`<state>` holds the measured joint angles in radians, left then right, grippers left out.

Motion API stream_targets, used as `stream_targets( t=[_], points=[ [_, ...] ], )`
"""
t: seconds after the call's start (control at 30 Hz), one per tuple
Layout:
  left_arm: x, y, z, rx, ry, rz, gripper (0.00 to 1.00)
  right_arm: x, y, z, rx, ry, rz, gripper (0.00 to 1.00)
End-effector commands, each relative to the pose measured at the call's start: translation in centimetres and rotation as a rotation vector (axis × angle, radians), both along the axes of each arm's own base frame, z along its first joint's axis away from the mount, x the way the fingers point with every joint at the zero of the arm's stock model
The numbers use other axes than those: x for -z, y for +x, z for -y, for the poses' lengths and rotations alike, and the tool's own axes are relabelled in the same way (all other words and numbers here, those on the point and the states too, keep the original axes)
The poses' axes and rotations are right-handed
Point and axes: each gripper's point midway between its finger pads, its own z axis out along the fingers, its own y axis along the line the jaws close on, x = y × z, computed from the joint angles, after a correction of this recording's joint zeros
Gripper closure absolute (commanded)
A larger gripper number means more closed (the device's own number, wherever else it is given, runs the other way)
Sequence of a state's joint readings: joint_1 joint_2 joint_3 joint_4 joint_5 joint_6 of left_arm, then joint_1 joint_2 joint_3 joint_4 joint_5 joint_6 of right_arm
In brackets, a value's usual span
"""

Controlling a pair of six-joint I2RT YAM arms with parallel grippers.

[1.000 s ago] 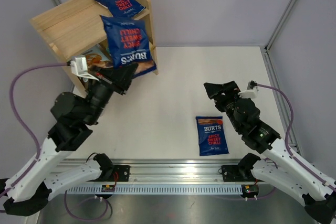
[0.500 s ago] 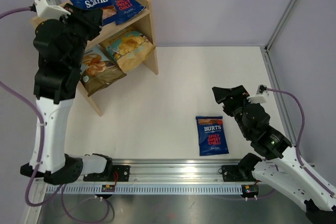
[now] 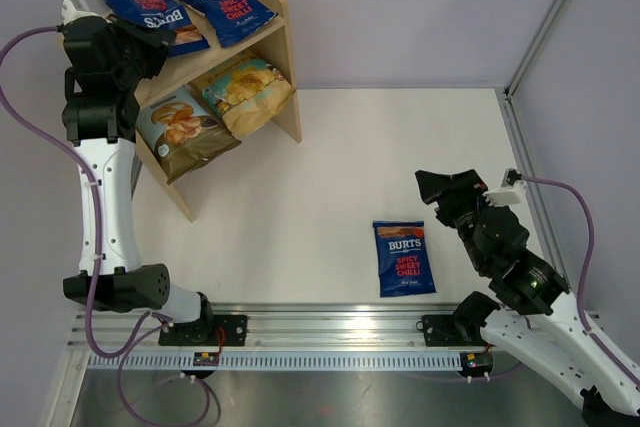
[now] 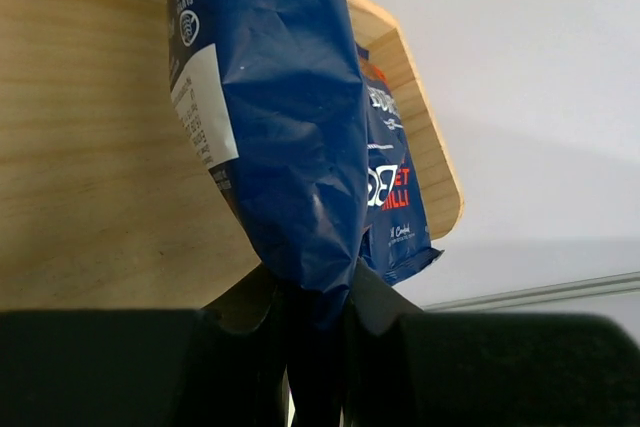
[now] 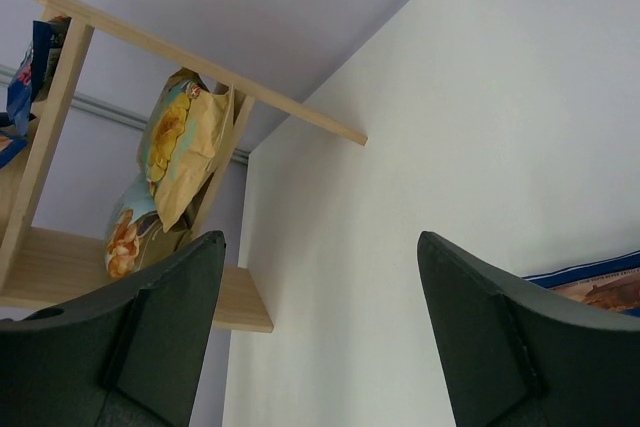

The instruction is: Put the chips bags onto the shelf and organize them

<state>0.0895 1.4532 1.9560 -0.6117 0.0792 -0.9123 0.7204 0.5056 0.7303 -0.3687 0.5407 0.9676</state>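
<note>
Clamping the blue bag (image 4: pixel 290 127), left fingers (image 4: pixel 245 302) show only wrist-side; right fingers (image 5: pixel 165 327) spread wide.

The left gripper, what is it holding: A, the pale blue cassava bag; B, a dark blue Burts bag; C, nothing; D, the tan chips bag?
B: the left gripper is clamped on the edge of a dark blue Burts bag, beside the wooden shelf.
</note>
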Motion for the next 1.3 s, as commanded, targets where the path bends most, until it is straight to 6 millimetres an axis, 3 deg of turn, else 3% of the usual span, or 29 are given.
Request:
stream_targets(
  t=[0.0, 0.17, 0.4, 0.5, 0.57, 0.67, 0.87, 1.0, 1.13, 1.27],
  points=[
    [0.0, 0.8, 1.1, 0.068, -0.095, 0.003, 0.9, -1.7, -0.1, 1.6, 0.061, 0.007, 0.042, 0.14],
    [2.9, 1.0, 1.0, 0.042, -0.166, -0.098, 0.84, -1.9, -0.3, 2.0, 0.069, 0.02, 0.049, 0.14],
    [4.1, 2.0, 1.6, 0.07, -0.194, -0.145, 0.65, -1.8, -0.8, 2.3, 0.07, 0.027, 0.05, 0.14],
    [4.1, 1.8, 1.3, 0.055, -0.173, -0.148, 0.54, -1.8, -0.9, 2.4, 0.071, 0.03, 0.053, 0.14],
    [3.7, 1.5, 1.2, 0.056, -0.149, -0.152, 0.52, -1.8, -0.8, 2.5, 0.075, 0.023, 0.052, 0.14],
    [4.8, 1.4, 1.0, 0.049, -0.112, -0.214, 0.43, -1.6, -0.7, 2.4, 0.076, 0.003, 0.047, 0.14],
    [4.4, 0.4, -0.2, 0.017, 0.009, -0.232, 0.24, -1.7, 0.2, 0.8, 0.009, -0.132, 0.012, 0.13],
    [4.5, -0.1, -0.4, 0.02, 0.064, -0.259, 0.2, -1.5, 0.5, -1.3, -0.075, -0.167, -0.009, 0.12],
    [3.9, -1.3, -1.0, 0.001, 0.118, -0.256, 0.19, -1.5, 0.8, -2.1, -0.106, -0.175, -0.01, 0.12],
    [2.5, -2.3, -1.4, -0.01, 0.166, -0.226, 0.19, -1.5, 1.2, -3.3, -0.166, -0.251, -0.016, 0.12]
  ],
)
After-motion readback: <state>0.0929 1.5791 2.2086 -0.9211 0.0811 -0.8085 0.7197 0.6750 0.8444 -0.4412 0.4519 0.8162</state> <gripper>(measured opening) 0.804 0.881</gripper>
